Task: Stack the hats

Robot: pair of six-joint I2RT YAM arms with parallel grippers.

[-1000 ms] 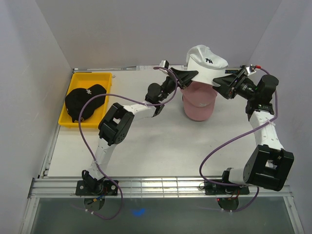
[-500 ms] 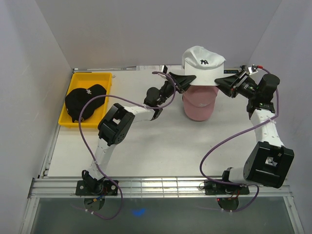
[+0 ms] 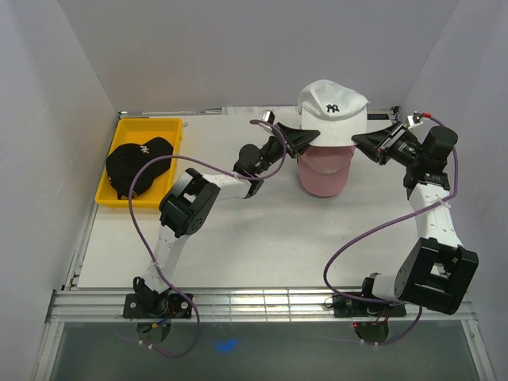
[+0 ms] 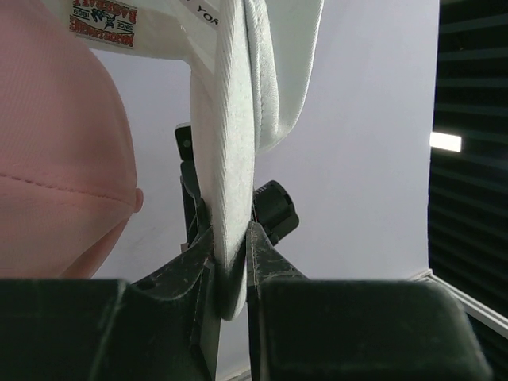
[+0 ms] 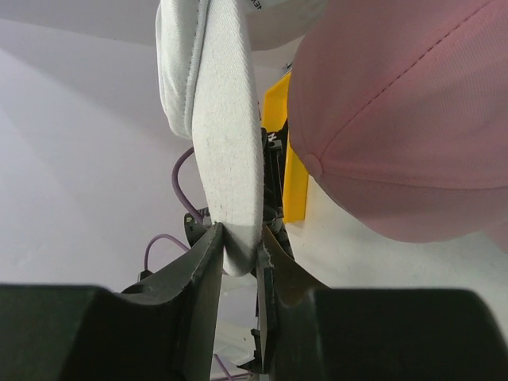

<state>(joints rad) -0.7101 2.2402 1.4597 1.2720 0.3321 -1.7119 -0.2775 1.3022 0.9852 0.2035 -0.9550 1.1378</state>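
So the thing that matters here is the white cap (image 3: 333,111) hanging straight above the pink cap (image 3: 324,171), not off to either side, and it looks like there's only a small gap between them. The two arms carry it between them. The left gripper (image 3: 308,136) has narrow jaws pinched on the cap's left lower edge, and the right gripper (image 3: 361,141) is doing the same on the right edge. In both wrist views you can see the white fabric squeezed flat between the fingers, with the pink crown just beside it. The line between the two grips runs left to right, and both brims point toward the near edge of the table (image 3: 254,238), so the caps already line up. Neither arm is nearer, since they're on opposite sides. My guess is the next move is basically just down, and both sides have to drop evenly or it'll land crooked. I can't tell what the pink cap is sitting on. Containers: the yellow tray (image 3: 143,131) at far left holds the black cap (image 3: 139,163), well apart from the rest. I can't see any tan cap.
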